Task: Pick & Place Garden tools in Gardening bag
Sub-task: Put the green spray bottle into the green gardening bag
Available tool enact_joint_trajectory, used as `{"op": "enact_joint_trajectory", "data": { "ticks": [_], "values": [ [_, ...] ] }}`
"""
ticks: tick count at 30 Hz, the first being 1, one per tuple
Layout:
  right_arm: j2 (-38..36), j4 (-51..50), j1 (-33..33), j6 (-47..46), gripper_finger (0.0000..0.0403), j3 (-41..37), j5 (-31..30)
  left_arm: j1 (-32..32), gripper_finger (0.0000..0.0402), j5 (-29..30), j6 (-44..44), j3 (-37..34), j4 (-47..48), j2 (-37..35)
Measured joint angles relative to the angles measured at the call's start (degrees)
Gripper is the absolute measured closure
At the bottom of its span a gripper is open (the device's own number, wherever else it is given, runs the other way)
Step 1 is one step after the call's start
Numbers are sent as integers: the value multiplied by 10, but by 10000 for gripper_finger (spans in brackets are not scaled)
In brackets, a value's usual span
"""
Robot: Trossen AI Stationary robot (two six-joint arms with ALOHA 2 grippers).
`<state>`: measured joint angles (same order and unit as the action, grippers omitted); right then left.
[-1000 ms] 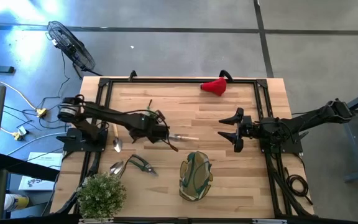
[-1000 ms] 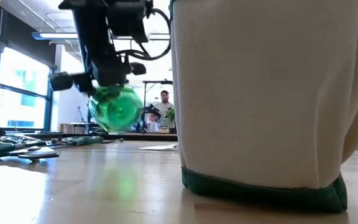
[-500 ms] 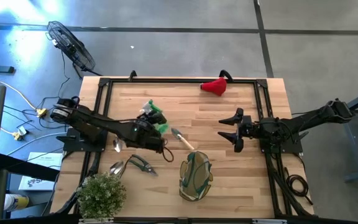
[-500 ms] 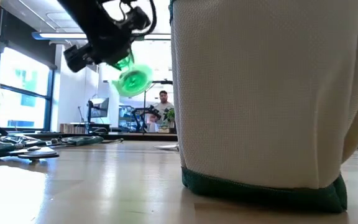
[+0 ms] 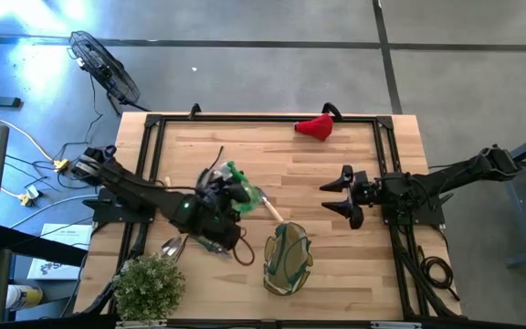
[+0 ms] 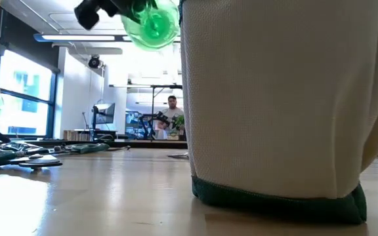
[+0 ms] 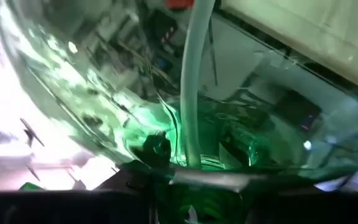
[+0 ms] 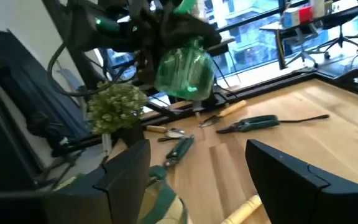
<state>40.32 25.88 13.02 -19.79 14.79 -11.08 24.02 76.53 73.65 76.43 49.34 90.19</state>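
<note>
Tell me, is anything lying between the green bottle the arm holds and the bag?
In the high view, a wooden-handled trowel lies on the table between the spray bottle, held by the left gripper, and the bag.

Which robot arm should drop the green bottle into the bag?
The left. Its tool already holds the green spray bottle in the air beside the gardening bag. The right tool waits open and empty.

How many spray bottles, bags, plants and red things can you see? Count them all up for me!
Spray bottle: 1
Gardening bag: 1
Potted plant: 1
Red piece: 1
Total: 4
</note>
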Motion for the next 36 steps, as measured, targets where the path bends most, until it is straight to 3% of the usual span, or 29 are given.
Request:
{"op": "enact_joint_trajectory", "data": {
  "ticks": [6, 12, 17, 20, 23, 26, 28, 33, 36],
  "values": [
    [28, 111, 0, 0, 147, 0, 56, 16, 268, -26, 45, 6, -13, 0],
    [72, 262, 0, 2, 147, 0, 112, 15, 268, -65, 116, 8, -102, 13],
    [105, 275, 0, 78, 147, 26, 159, 15, 268, -125, 173, 7, -280, 18],
    [131, 274, 0, 118, 147, 48, 162, 16, 268, -198, 234, 6, -374, -1],
    [155, 266, 0, 137, 147, 69, 161, 16, 268, -309, 260, 6, -435, -43],
    [168, 247, 0, 150, 147, 83, 170, 15, 268, -435, 216, 8, -475, -93],
    [177, 243, 0, 156, 147, 90, 180, 9, 268, -548, 155, 8, -471, -127],
    [185, 249, 0, 174, 147, 103, 217, -40, 268, -904, -12, 8, -473, -178],
    [185, 254, 0, 191, 147, 117, 237, -70, 268, -1034, -62, 8, -492, -177]
  ]
}}
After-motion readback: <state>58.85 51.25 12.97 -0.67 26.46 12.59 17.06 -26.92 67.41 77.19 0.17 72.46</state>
